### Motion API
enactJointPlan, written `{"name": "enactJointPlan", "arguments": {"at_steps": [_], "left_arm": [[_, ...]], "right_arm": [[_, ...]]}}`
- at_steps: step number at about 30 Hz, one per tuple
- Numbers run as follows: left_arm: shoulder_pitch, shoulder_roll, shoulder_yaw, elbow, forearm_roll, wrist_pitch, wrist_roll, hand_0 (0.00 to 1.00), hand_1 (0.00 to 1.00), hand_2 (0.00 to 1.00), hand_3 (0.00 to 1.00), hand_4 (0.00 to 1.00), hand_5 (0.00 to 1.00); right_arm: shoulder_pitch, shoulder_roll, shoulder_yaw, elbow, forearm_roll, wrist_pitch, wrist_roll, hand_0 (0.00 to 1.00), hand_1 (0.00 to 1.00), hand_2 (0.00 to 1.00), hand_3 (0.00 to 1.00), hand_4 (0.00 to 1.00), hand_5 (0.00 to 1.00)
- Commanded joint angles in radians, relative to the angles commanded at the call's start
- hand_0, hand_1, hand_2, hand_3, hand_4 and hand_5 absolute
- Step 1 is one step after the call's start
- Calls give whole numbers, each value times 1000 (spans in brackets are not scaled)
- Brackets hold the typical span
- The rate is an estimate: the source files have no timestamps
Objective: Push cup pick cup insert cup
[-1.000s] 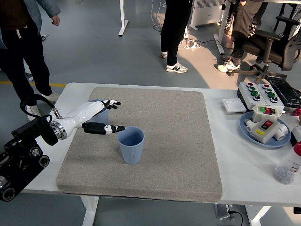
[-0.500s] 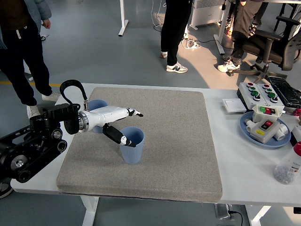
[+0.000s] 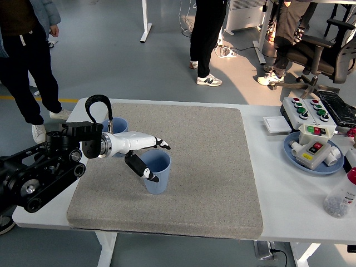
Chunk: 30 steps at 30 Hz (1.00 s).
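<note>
A blue cup [image 3: 159, 179] stands upright on the grey mat [image 3: 211, 167], left of centre. My left hand [image 3: 155, 160] reaches in from the left and brackets it: the fingers [image 3: 162, 144] stretch along the far side of the rim and the thumb [image 3: 145, 172] lies against the near left wall. The fingers look spread rather than closed on it. A second blue cup [image 3: 119, 124] stands at the mat's back left, partly hidden behind my forearm. My right arm is out of view.
On the table to the right are a button box [image 3: 308, 108], a blue plate [image 3: 295, 156] carrying a white controller, a flat white box [image 3: 275, 124] and a bottle [image 3: 340, 197] at the edge. People stand on the floor beyond the table.
My left hand swung right from the back cup to the front cup, then lowered, with its thumb sliding down the cup's near left side. Neither cup has moved noticeably.
</note>
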Motion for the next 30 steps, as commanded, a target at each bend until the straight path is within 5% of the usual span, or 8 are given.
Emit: {"name": "enactJointPlan", "arguments": {"at_steps": [3, 4, 9, 10, 22, 30], "left_arm": [[1, -2, 8, -3, 15, 7, -5, 638, 750, 827, 816, 828, 258], [1, -2, 9, -3, 20, 9, -5, 517, 647, 708, 711, 788, 217], [3, -2, 14, -7, 54, 27, -7, 517, 647, 708, 711, 788, 217], [5, -2, 12, -10, 57, 32, -8, 464, 549, 557, 523, 641, 123], [14, 13, -15, -35, 81, 10, 6, 527, 508, 488, 470, 556, 40], [-14, 89, -127, -145, 65, -61, 29, 529, 507, 484, 471, 551, 30]], "right_arm": [[-1, 0, 3, 0, -4, -1, -1, 530, 547, 643, 718, 336, 865], [-1, 0, 3, 0, -4, -1, -1, 530, 547, 637, 717, 336, 865], [-1, 0, 3, 0, -6, -1, -2, 530, 547, 637, 717, 336, 865], [-1, 0, 5, 0, -9, -1, -3, 530, 547, 637, 717, 335, 868], [-5, 1, 11, 0, -20, -2, -7, 530, 548, 634, 714, 335, 870], [-9, 2, 24, 0, -31, -3, -10, 530, 548, 632, 714, 335, 871]]}}
